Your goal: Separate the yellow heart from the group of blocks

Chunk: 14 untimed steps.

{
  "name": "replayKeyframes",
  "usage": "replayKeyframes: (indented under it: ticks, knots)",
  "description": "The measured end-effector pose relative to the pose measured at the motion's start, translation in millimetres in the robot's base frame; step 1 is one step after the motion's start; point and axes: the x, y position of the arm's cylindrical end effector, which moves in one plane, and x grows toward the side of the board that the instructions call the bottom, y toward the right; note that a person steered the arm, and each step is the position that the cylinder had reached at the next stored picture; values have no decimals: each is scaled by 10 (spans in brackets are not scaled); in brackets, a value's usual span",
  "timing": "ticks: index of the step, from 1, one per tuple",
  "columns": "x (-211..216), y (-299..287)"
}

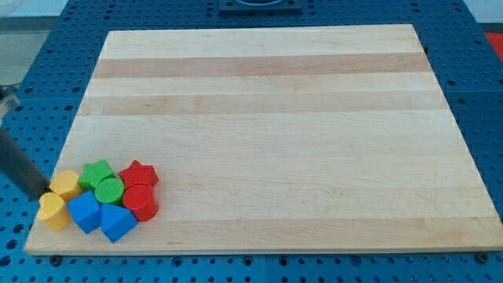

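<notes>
Yellow heart nearest | my tip [43, 194] touching yellow heart's [53, 211] top-left, placed to push it free | no jaws fitted, state untellable

The pale wooden board [267, 134] carries eight blocks, all packed touching in its corner at the view's bottom left: yellow hexagon [65, 184], what looks like the yellow heart [53, 211], green star [97, 172], green cylinder [109, 190], red star [139, 174], red cylinder [141, 201], and two blue blocks [84, 212] [118, 222].
</notes>
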Motion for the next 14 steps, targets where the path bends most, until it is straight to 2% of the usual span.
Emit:
replayKeyframes:
  ticks: [3, 5, 8, 10, 12, 14]
  knots:
    - [592, 30]
    - [440, 50]
    - [434, 149]
    - [241, 148]
    - [171, 535]
    - [-79, 869]
